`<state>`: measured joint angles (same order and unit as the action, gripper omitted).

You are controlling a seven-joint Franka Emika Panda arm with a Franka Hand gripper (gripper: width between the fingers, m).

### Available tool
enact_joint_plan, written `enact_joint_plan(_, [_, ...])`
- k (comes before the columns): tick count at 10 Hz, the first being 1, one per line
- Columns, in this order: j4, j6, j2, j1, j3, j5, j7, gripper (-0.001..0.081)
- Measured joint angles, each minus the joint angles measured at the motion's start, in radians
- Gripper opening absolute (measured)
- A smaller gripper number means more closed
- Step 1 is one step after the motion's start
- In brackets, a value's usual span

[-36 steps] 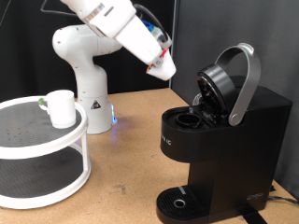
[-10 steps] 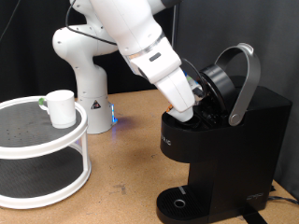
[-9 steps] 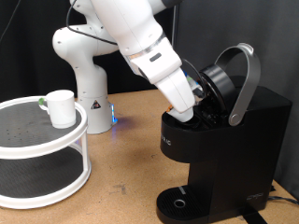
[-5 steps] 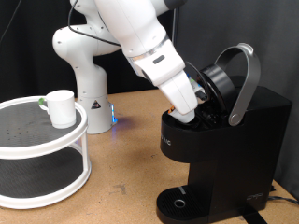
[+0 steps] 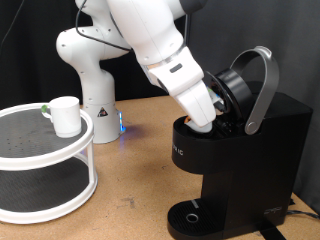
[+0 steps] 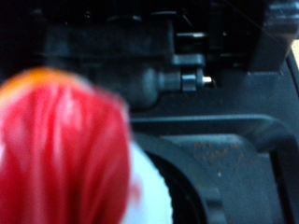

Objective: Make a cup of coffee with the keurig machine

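Observation:
The black keurig machine (image 5: pixel 250 150) stands at the exterior view's right with its grey handle (image 5: pixel 262 85) raised and its head open. My gripper (image 5: pixel 205 122) reaches down into the open pod chamber at the machine's top, so its fingertips are hidden in the exterior view. In the wrist view a blurred red-wrapped fingertip holds a white pod (image 6: pixel 65 149), just above the machine's dark round chamber (image 6: pixel 220 173). The white cup (image 5: pixel 66 115) stands on the top shelf of a round rack at the exterior view's left, far from the gripper.
The white two-tier round rack (image 5: pixel 45 155) fills the exterior view's lower left. The white robot base (image 5: pixel 88 70) stands behind it on the wooden table (image 5: pixel 140 170). The machine's round drip tray (image 5: pixel 192 215) holds nothing.
The arm came down from above the machine to the open pod chamber. Over the last second it edged slightly further right and into the chamber. The cup has not moved.

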<state>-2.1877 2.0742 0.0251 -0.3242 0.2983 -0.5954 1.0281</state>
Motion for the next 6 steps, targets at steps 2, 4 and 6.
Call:
enact_joint_plan(2, [0.001,0.006,-0.023,0.001,0.002,0.0,0.0,0.0319])
enact_joint_plan(4, [0.002,0.016,-0.043,0.001,0.003,0.0,0.0,0.0499])
enact_joint_plan(6, [0.004,0.008,-0.043,0.001,0.0,-0.011,0.003,0.0635])
